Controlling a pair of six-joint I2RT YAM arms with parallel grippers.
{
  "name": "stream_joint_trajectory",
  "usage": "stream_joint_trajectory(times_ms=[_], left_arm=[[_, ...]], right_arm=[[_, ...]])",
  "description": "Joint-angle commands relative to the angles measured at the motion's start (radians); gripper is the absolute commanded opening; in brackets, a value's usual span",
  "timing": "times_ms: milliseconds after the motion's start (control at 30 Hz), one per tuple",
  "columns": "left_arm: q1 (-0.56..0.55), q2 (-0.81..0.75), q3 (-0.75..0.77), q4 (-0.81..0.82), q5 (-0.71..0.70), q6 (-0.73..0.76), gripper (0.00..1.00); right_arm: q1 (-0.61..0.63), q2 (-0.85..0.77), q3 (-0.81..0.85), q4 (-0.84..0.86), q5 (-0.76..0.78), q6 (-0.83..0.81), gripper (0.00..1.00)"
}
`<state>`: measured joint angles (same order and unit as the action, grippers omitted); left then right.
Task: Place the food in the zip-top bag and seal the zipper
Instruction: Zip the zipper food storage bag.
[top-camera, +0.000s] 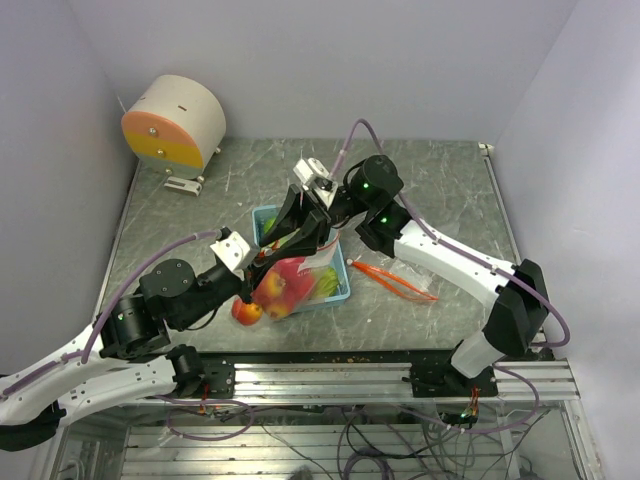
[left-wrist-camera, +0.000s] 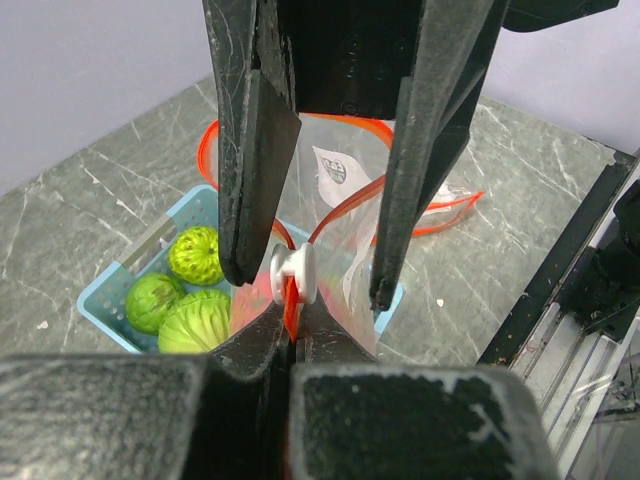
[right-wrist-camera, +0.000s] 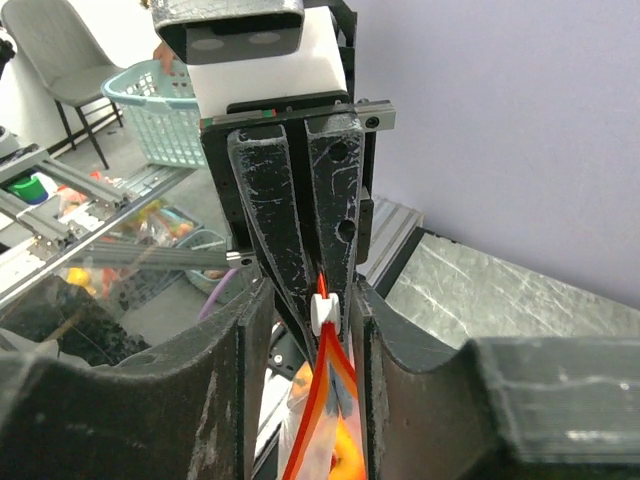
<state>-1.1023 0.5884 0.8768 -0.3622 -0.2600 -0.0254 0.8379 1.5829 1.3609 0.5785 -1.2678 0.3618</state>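
The clear zip-top bag (top-camera: 292, 283) stands over the light blue basket (top-camera: 341, 291) with red food (top-camera: 283, 285) inside it. My left gripper (left-wrist-camera: 290, 328) is shut on the red-orange zipper (left-wrist-camera: 345, 205), just below its white slider (left-wrist-camera: 293, 275). My right gripper (left-wrist-camera: 310, 285) reaches in from the opposite side. Its fingers (right-wrist-camera: 245, 400) stand on either side of the slider (right-wrist-camera: 323, 312) and it is open. Green melons (left-wrist-camera: 195, 255) lie in the basket (left-wrist-camera: 108, 300). A yellow-red fruit (top-camera: 247, 312) sits at the basket's front left corner.
A second clear bag with an orange strip (top-camera: 396, 280) lies on the table right of the basket. A round beige and orange device (top-camera: 176, 122) stands at the back left. The aluminium rail (top-camera: 400, 356) runs along the near edge.
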Motion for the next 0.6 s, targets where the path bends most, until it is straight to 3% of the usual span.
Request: stream_joint_trajectory(times_ms=[0, 233, 433, 567], left_arm=[[0.002, 0.001, 0.034, 0.003, 0.005, 0.005, 0.07], [0.002, 0.003, 0.036, 0.004, 0.003, 0.004, 0.07], [0.002, -0.009, 0.036, 0.0, -0.009, 0.001, 0.07], [0.001, -0.035, 0.06, -0.028, -0.025, -0.005, 0.07]], right_arm=[[0.003, 0.005, 0.022, -0.022, 0.003, -0.018, 0.35], [0.004, 0.016, 0.033, -0.105, 0.032, -0.07, 0.27], [0.003, 0.012, 0.031, -0.141, 0.049, -0.094, 0.02], [-0.003, -0.005, 0.048, -0.298, 0.09, -0.227, 0.0]])
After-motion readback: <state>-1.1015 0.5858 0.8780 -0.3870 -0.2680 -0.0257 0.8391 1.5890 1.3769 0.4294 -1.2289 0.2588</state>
